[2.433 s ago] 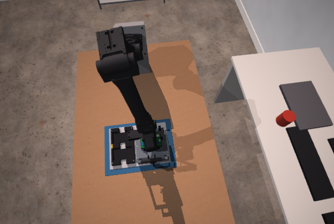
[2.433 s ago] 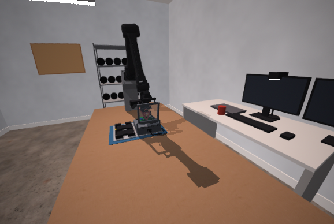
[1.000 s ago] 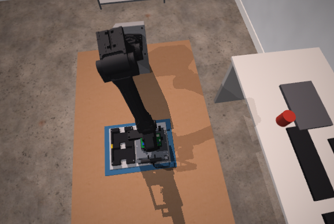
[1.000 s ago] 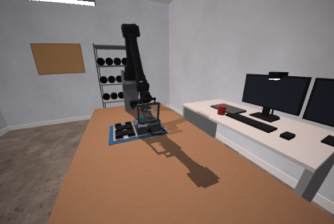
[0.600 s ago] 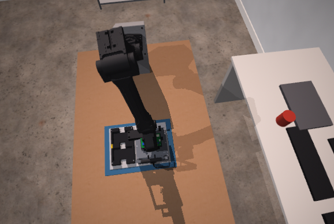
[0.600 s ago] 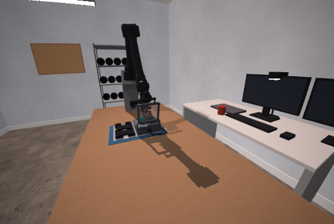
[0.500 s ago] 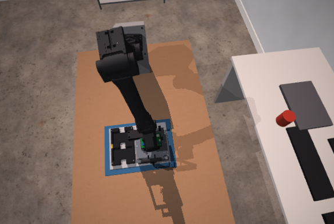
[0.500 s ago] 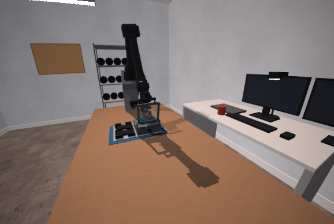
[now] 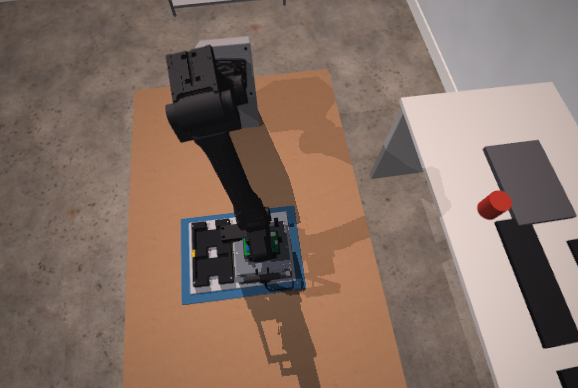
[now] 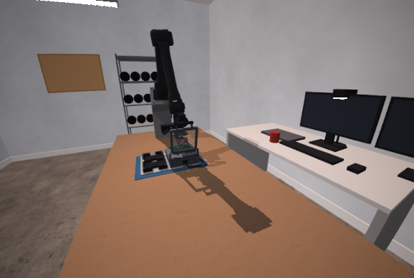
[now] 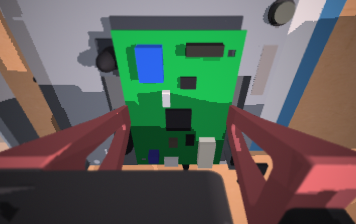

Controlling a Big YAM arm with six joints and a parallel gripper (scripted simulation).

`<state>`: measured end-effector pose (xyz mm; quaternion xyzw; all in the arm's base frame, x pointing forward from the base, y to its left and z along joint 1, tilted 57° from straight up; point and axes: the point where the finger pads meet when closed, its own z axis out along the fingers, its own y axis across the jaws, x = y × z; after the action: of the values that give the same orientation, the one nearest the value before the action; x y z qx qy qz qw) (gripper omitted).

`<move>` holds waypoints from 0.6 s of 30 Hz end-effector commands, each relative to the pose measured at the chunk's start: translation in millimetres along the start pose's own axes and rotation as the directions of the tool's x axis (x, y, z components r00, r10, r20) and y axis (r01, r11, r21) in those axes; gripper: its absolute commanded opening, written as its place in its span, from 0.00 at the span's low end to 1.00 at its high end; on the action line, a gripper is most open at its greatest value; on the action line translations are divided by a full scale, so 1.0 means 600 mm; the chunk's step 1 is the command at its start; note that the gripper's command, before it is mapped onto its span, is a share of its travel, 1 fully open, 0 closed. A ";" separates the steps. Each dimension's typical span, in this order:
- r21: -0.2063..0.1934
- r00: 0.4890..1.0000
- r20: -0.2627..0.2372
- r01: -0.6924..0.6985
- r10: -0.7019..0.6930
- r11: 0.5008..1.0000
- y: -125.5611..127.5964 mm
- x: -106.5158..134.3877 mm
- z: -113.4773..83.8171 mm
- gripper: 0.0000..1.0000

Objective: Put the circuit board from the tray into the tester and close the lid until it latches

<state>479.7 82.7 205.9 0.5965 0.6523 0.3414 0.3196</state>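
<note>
The green circuit board (image 11: 180,95) (image 9: 275,243) is face up over the tester (image 9: 266,267) (image 10: 183,157), its white connector (image 11: 206,152) end low in the wrist view. My gripper (image 11: 178,112) (image 10: 181,145) is shut on the board's long edges near their middle. One black post (image 11: 106,60) stands close beside the left long edge; another (image 11: 186,167) shows at the connector end. The pins and holes are hidden; I cannot tell whether the board lies flat or just above the plate. The lid (image 10: 196,137) stands open, upright on the hinge side.
The black two-pocket tray (image 9: 209,267) (image 10: 153,165) stands beside the tester on the blue mat (image 9: 185,270), with no board visible in it. The raised lid is close beside my fingers. A white desk (image 9: 459,130) with a red cup (image 9: 495,205) is off to the right.
</note>
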 end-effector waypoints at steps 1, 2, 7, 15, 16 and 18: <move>-0.050 1.000 -0.016 -0.006 0.006 0.999 0.023 0.012 -0.022 0.72; -0.051 1.000 -0.016 -0.006 0.006 0.999 0.024 0.012 -0.022 0.72; -0.052 1.000 -0.016 -0.006 0.006 0.999 0.025 0.012 -0.022 0.72; -0.053 1.000 -0.016 -0.006 0.006 0.999 0.026 0.012 -0.022 0.72; -0.053 1.000 -0.016 -0.006 0.006 0.999 0.026 0.012 -0.022 0.72; -0.053 1.000 -0.016 -0.006 0.006 0.999 0.026 0.012 -0.022 0.72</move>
<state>480.1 82.7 206.6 0.5961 0.6517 0.3425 0.3203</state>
